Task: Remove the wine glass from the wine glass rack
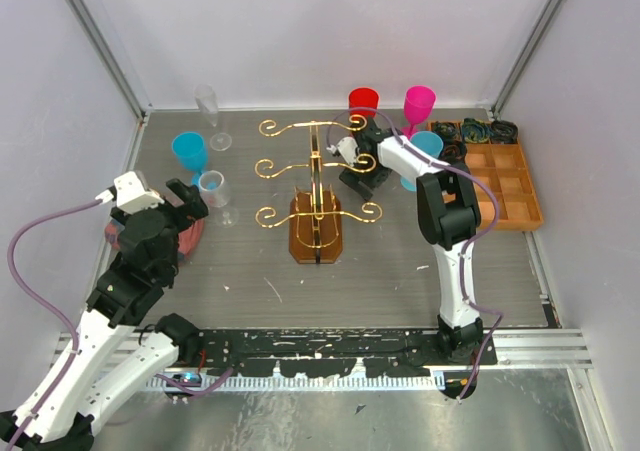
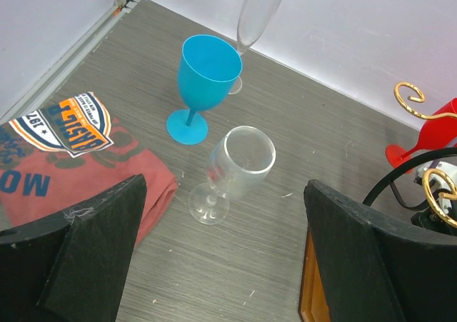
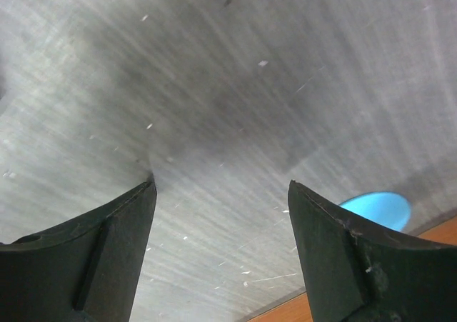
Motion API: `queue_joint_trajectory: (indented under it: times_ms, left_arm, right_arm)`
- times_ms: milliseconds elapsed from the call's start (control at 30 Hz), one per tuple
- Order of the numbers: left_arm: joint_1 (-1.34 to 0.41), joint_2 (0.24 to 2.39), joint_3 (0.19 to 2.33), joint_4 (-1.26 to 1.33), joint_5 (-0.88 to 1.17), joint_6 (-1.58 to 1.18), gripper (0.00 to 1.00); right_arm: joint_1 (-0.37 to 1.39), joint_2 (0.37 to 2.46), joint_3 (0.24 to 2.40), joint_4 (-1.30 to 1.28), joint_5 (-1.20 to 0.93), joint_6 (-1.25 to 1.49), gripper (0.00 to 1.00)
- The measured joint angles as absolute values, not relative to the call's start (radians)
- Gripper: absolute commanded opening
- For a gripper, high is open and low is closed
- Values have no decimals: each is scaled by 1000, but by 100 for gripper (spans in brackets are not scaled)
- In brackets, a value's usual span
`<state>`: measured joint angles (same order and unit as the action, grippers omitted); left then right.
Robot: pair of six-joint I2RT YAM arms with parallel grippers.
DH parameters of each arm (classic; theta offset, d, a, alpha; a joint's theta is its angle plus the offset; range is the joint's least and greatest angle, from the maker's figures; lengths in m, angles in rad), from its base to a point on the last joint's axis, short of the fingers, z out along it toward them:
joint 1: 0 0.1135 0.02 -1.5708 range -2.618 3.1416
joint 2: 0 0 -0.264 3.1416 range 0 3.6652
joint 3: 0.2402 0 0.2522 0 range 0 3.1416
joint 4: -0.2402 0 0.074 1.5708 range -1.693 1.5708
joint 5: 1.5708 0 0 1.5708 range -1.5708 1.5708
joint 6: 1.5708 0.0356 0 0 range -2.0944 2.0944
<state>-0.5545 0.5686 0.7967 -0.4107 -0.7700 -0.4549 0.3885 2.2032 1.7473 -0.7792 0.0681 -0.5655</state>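
Observation:
The gold wire wine glass rack [image 1: 316,181] stands mid-table on its brown base; I see no glass hanging on its curled arms. Its scroll tip [image 2: 413,96] shows in the left wrist view. A clear wine glass [image 1: 213,187] stands left of the rack, also in the left wrist view [image 2: 236,164], ahead of my open, empty left gripper [image 1: 190,201] [image 2: 225,265]. My right gripper [image 1: 361,181] is just right of the rack, low over the table. In its wrist view it is open and empty [image 3: 221,250].
A blue glass [image 2: 203,79] and a clear flute [image 2: 257,11] stand behind the clear glass. Red [image 1: 363,103], pink [image 1: 419,106] and blue [image 1: 428,149] glasses stand at the back right. A wooden compartment tray [image 1: 505,186] is at the right, a red cloth [image 2: 78,165] at the left.

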Motion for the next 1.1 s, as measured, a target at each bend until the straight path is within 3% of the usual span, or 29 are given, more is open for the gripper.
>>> queue_joint_trajectory:
  times_ms: [100,233,533,1100]
  left_arm:
    - [-554,569,796,-409,-767,-458,98]
    - [-554,572,796,-409,-766,-464,98]
    - [-554,578,794,-409,-759,-474,98]
    - [-554,582,807,-498,-730,-549,98]
  right_arm:
    - [382,2202,1747,-837,15,-545,82]
    - [378,2202,1745,-919,-59,-516,100]
    - [368,2183,1712,-965,-99,-460,100]
    - [357,1868,1301,-962,-167,-257,100]
